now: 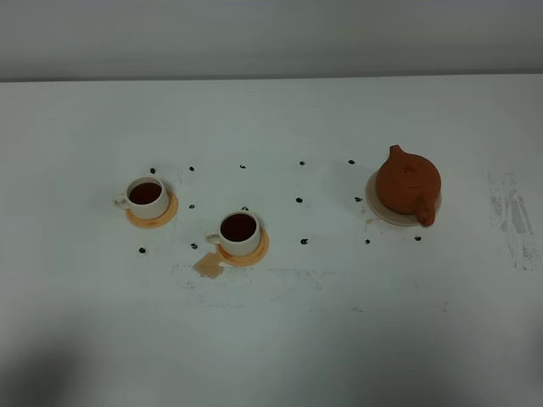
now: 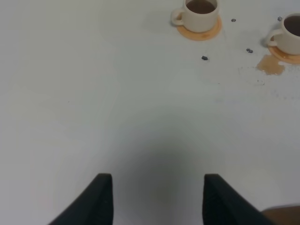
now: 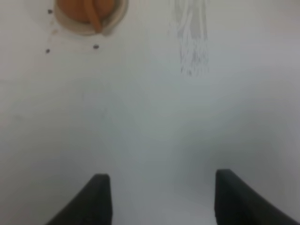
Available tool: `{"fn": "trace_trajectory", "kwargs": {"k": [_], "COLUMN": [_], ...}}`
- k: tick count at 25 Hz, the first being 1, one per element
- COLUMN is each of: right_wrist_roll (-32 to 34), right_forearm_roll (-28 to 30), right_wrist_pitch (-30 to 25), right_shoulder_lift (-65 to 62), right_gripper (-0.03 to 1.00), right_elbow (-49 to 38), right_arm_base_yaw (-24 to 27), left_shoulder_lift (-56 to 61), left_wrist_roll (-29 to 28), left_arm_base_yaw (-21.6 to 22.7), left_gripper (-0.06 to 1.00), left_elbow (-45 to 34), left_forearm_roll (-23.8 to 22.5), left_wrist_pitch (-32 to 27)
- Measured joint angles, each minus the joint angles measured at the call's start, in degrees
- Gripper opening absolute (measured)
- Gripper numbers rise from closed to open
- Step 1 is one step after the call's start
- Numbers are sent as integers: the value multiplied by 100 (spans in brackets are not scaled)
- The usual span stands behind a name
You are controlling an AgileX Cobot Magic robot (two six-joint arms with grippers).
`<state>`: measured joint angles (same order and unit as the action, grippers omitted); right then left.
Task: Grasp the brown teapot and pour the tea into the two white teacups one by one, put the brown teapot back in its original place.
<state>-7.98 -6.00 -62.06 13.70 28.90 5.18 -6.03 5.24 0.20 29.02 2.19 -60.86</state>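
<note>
A white tabletop carries two white teacups holding dark tea on orange coasters, a tea puddle beside one. The brown teapot sits on its pale coaster, well apart from both pairs of fingers, which stand apart, empty.

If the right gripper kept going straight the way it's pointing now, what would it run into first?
Probably nothing close: bare white table lies ahead of the open right gripper. The brown teapot sits farther off, to one side of that line.

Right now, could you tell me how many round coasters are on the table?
3: an orange coaster under the left cup, another orange coaster under the middle cup, a beige coaster under the teapot. None seems hidden.
</note>
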Motion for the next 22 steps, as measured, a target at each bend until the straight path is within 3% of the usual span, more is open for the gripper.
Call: {"fn": "trace_trajectory", "kwargs": {"k": [6,22], "right_wrist_roll": [0,0], "right_forearm_roll": [0,-65], "right_wrist_pitch": [0,-12], "right_shoulder_lift": [-895,-1409], "right_gripper": [51,51], "right_elbow": [0,0], "right_arm_base_yaw": [0,0], "left_shoulder_lift": [0,632], "left_wrist_roll": [0,5], "left_arm_base_yaw": [0,0], "left_gripper": [46,46], "left_elbow": [0,0], "left_forearm_roll": [0,0], "left_wrist_pitch": [0,-2]}}
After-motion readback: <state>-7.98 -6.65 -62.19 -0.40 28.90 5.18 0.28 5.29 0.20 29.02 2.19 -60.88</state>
